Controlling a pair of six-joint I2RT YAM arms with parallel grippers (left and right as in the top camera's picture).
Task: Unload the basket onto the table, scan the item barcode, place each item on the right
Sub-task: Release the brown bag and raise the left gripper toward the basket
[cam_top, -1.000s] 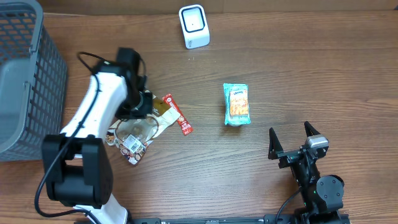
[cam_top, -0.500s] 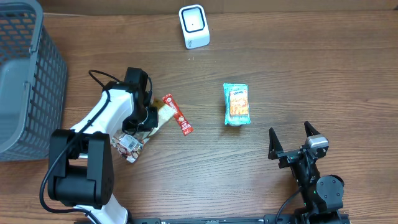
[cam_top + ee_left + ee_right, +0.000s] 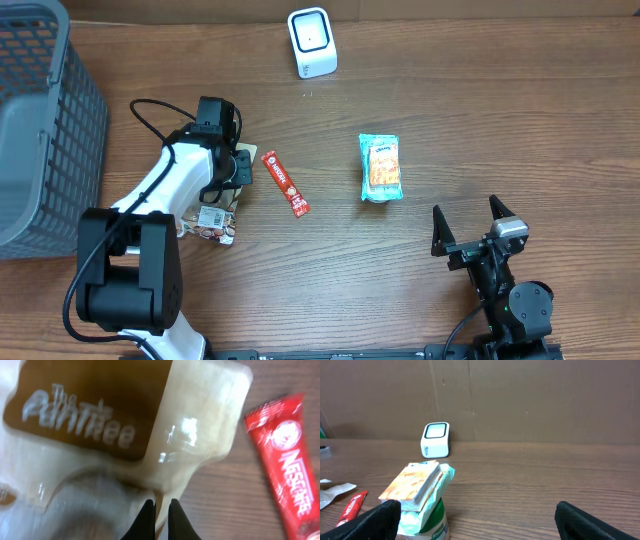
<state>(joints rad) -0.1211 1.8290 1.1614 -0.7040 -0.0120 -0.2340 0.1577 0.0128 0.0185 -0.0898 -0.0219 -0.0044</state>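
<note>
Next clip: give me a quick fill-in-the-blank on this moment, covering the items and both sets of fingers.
1. The red stick lying between the clear bag and the teal packet carries the brand name ____.
2. The left gripper is ____ on the clear bag's edge.
3. The right gripper has its fingers ____ and holds nothing.

Missing words: Nescafe; shut; open.
</note>
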